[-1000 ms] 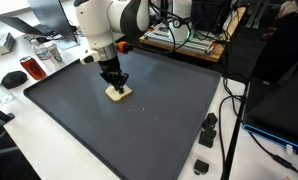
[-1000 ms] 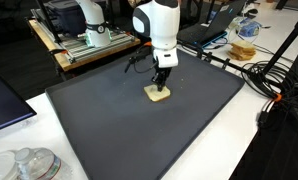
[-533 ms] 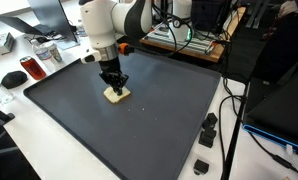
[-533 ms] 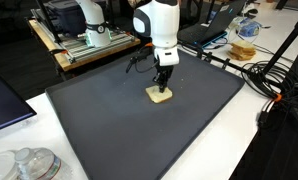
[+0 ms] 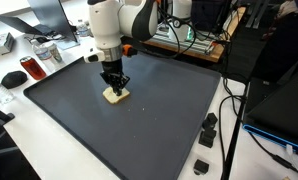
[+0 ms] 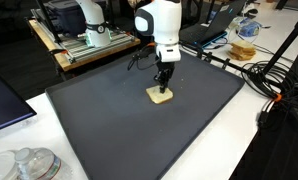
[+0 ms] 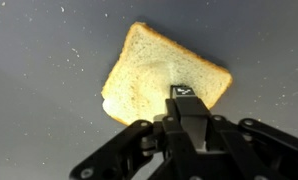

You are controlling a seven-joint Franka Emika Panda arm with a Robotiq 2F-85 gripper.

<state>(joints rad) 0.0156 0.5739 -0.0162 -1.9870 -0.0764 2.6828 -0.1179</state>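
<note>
Arm [image 5: 109,30] shifted slightly | fingers [image 7: 186,115] together, hiding bread slice [image 7: 154,75] edge

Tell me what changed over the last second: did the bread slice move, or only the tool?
Both moved: the tool shifted slightly sideways above the bread slice, its jaws looking shut in the wrist view. No taking hold or letting go is visible. The bread slice lies flat, slightly shifted on the dark mat, and the clutter around the mat is unchanged.
</note>
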